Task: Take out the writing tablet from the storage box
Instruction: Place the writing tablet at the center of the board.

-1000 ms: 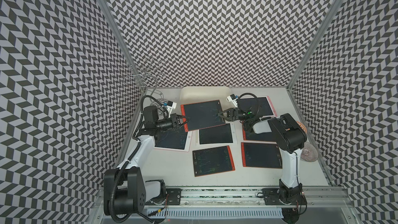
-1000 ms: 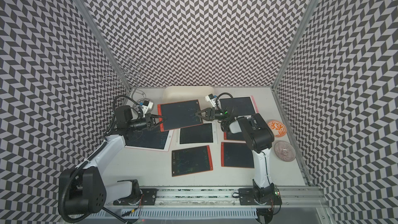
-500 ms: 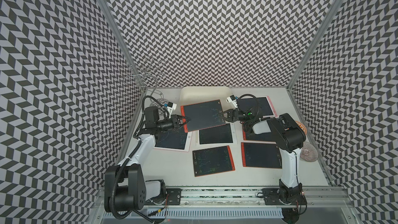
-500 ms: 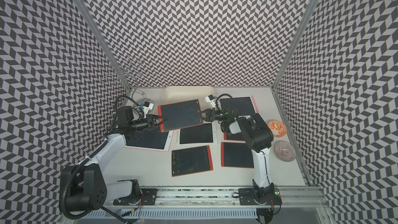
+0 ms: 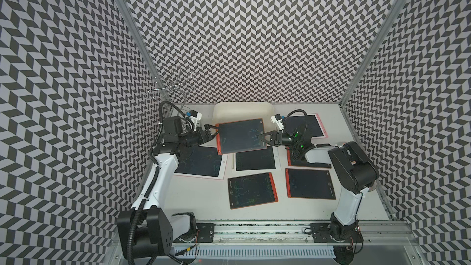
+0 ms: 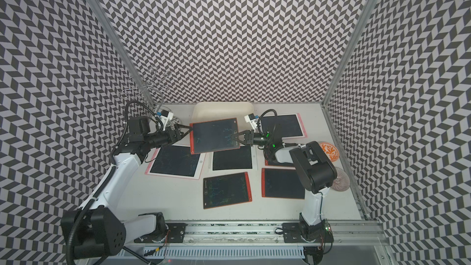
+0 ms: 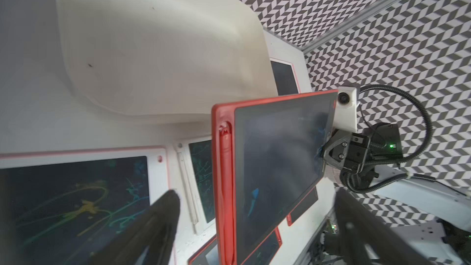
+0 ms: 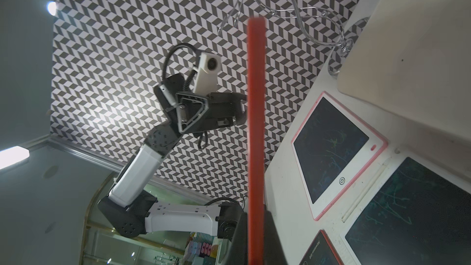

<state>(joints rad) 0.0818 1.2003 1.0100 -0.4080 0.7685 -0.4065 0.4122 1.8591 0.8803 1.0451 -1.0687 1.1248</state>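
Note:
A red-framed writing tablet [image 5: 240,136] [image 6: 214,135] hangs tilted in the air, just in front of the cream-white storage box [image 5: 243,110] [image 6: 223,109]. My right gripper [image 5: 261,137] [image 6: 233,137] is shut on the tablet's right edge. In the right wrist view that edge shows as a red strip [image 8: 256,123] between the fingers of the right gripper [image 8: 256,225]. My left gripper [image 5: 213,132] [image 7: 257,197] stands open at the tablet's left edge [image 7: 224,174], with its fingers [image 7: 163,215] well clear on both sides. The visible part of the box [image 7: 153,47] holds nothing.
Several other tablets lie flat on the table, white-framed [image 5: 201,161] and red-framed [image 5: 251,189] [image 5: 309,183]. A wire stand [image 5: 170,87] rises at the back left corner. Two patterned bowls [image 6: 328,150] [image 6: 340,181] sit by the right wall behind the right arm.
The left gripper has opened and let go of the tablet's left edge. The right gripper has closed on the right edge. The tablet has barely moved.

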